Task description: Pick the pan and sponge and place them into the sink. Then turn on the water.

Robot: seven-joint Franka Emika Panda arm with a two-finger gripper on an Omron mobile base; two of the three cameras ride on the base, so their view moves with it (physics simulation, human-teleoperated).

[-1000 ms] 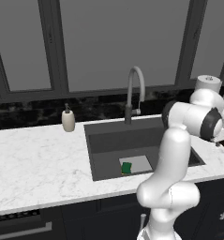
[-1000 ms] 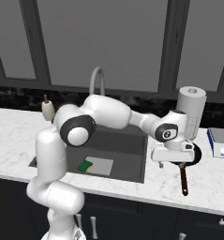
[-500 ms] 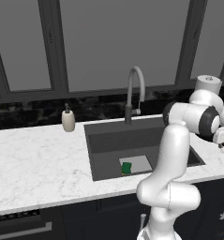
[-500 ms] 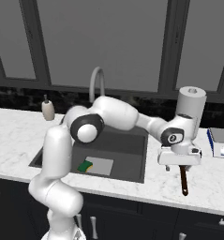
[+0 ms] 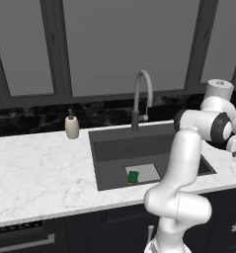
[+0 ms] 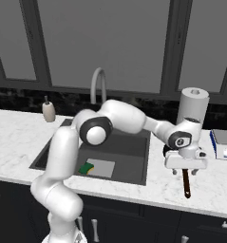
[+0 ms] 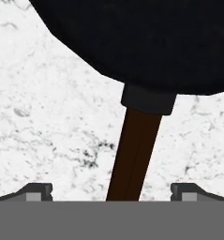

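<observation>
The black pan (image 7: 141, 42) lies on the marble counter right of the sink, its brown handle (image 7: 137, 154) running toward me between my open gripper's (image 7: 112, 191) fingertips (image 7: 38, 190), which do not touch it. In the right base view the gripper (image 6: 184, 171) hangs low over the handle (image 6: 186, 186), and the hand hides most of the pan. The green and yellow sponge (image 6: 86, 168) (image 5: 133, 176) rests on the lighter patch of the sink's (image 6: 134, 142) (image 5: 124, 148) floor. No water runs from the arched faucet (image 6: 98, 80) (image 5: 141, 94).
A white soap dispenser (image 5: 71, 127) (image 6: 49, 111) stands on the counter left of the sink. A white and blue box (image 6: 224, 144) lies at the far right, just behind the pan. Dark windows back the counter.
The hand has dropped a little closer to the pan handle and the arm's elbow has swung right. The jaws stay open. Pan and sponge have not moved.
</observation>
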